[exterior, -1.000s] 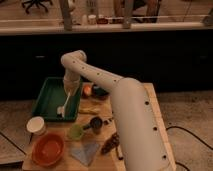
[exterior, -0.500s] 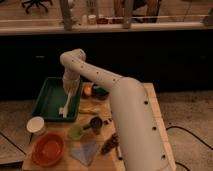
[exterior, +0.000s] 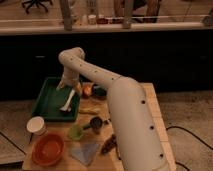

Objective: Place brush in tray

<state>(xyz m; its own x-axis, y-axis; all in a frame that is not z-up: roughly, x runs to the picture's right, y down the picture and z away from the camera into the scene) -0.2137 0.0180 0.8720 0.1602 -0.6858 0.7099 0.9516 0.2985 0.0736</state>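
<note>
The task looks close to done, though not plainly finished. The tool sits in the upper left of the frame, over the right-hand part of the tray, at the end of the arm that sweeps up from the lower right. The brush runs from just under the tool down and to the left. Its lower, wider end is inside the tray near the right rim, touching the tray floor. Its upper end is near the tool, which is wide open and does not have hold of it. It is already loose, so only the withdrawal remains.

The brush is slim, white and straight, lying flat, and stands out clearly against the dark green tray. The tray rests on the left of the bench, above a white cup and an orange bowl
</note>
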